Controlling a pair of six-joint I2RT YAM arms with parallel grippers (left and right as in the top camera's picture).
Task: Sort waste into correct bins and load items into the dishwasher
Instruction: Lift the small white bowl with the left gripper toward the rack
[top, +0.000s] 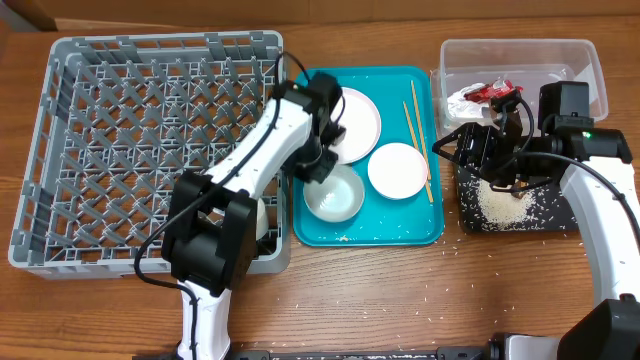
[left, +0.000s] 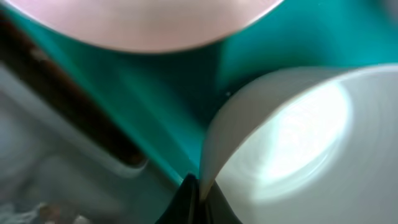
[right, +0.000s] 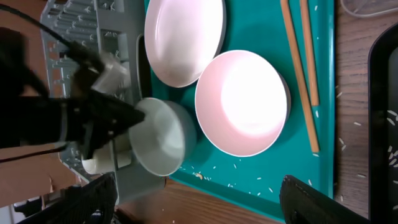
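Because the grey dish rack (top: 120, 150) stands with its wall just beside the teal tray (top: 425, 225), whatever crosses must rise over that wall or it will catch and tip. Over the black tray (top: 560, 228) the right gripper (top: 468, 155) hovers spread wide and empty; a reach leftward from there risks crossing the other arm. On the teal tray the round plate (top: 360, 120) and a white bowl (top: 398, 170) lie close by a second bowl (top: 335, 198) at the near-left corner, which the left gripper (top: 320, 172) pinches by its rim alone. A hold that thin could let it swing or slip, and a drop onto its neighbours is, I judge, the likeliest mishap; whether it is lifted I cannot tell. Chopsticks (top: 418, 135) could roll if the tray is jolted, and loose rice grains (top: 497, 205) scatter.
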